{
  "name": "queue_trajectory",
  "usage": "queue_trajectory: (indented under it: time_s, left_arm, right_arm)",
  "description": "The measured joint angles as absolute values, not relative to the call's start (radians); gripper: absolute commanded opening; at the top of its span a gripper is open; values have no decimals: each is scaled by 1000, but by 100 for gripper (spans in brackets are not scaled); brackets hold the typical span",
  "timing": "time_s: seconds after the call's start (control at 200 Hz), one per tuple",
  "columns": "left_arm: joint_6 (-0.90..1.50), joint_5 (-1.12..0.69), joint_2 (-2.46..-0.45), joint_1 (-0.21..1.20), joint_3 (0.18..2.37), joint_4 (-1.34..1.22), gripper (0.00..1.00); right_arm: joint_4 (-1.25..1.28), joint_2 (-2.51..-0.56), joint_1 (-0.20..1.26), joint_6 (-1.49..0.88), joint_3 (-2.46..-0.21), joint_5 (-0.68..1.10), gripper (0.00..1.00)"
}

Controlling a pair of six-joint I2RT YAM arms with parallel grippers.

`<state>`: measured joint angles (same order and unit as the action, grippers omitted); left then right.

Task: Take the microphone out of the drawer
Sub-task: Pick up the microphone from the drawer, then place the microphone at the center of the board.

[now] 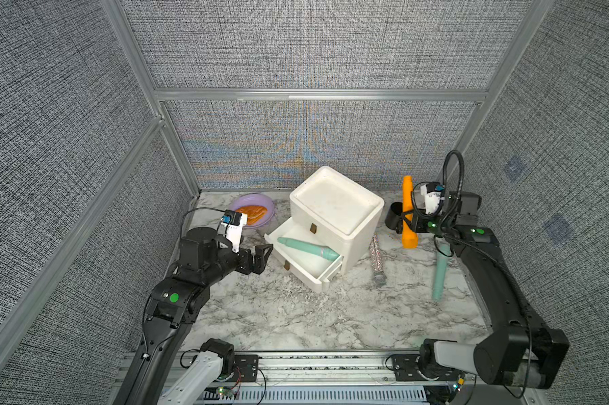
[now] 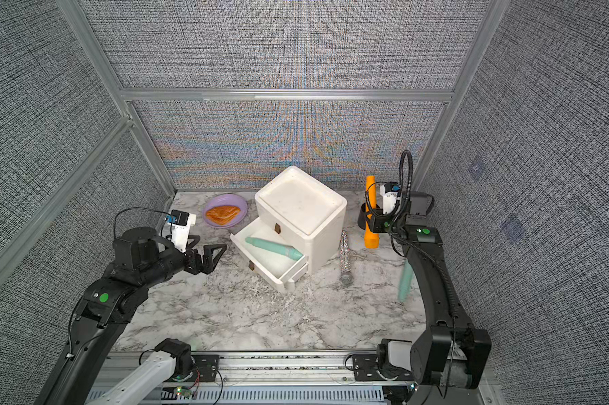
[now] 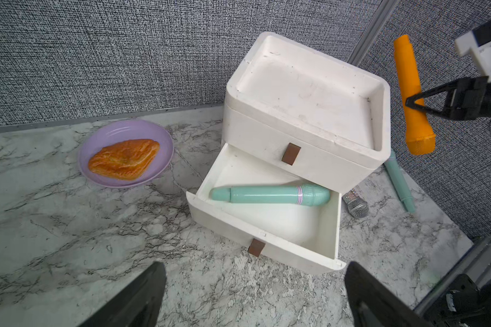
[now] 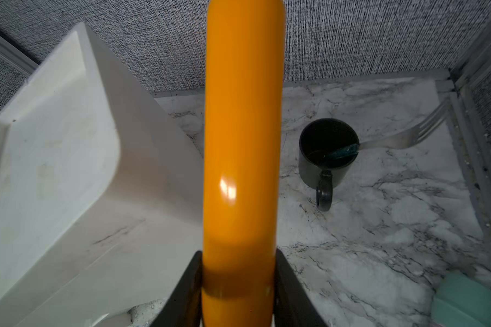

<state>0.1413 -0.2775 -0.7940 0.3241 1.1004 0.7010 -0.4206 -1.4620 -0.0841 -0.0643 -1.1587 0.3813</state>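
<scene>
A white two-drawer chest (image 1: 334, 210) stands mid-table with its lower drawer (image 1: 303, 277) pulled open. Inside lies a teal microphone (image 1: 308, 249), also clear in the left wrist view (image 3: 269, 194). My left gripper (image 1: 262, 257) hovers open and empty just left of the drawer front (image 3: 230, 220). To the right of the chest, above the table, my right gripper (image 1: 409, 219) is shut on an orange microphone (image 1: 408, 210) around its lower body. That orange microphone (image 4: 241, 141) fills the right wrist view between the fingers.
A purple plate (image 1: 269, 207) with a pastry (image 1: 252, 213) sits back left. A glittery silver microphone (image 1: 377, 259) lies beside the chest. Another teal microphone (image 1: 440, 273) lies under the right arm. A black mug (image 4: 323, 170) holding a fork (image 4: 402, 138) stands back right. Fabric walls enclose three sides.
</scene>
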Motion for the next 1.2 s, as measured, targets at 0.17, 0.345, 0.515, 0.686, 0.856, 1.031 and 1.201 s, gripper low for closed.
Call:
queue_trajectory:
  time_s: [0.17,0.345,0.515,0.686,0.856,1.031,1.201]
  left_arm:
    - [138,-298,-788,324,1081,676,100]
    - [131,-315,-782,324,1057,664,100]
    - [131,-318,-778,324,1031,647,100]
    - [129,-324,-805,324,1034,628,100]
    - [127,-324,-812,324,1037,623,100]
    - [127,-324,-804,324,1032,622,100]
    - [127,-324,-801,324,1027,622,100]
  right_arm:
    - [-330,-1496,-85,-88,-1016,370,7]
    - [-249,-1575,-85,-110,-915,360,6]
    - [-181,-1645,-76,-123,-878,338,6]
    - [-136,-1727,-73,-142,-869,311,6]
    - [-100,-1771,-74,-160,-851,297,6]
    - [-90,-1792,-73,-162,-854,292,11]
    - [-102,-1811,-46,-155,-889,292,23]
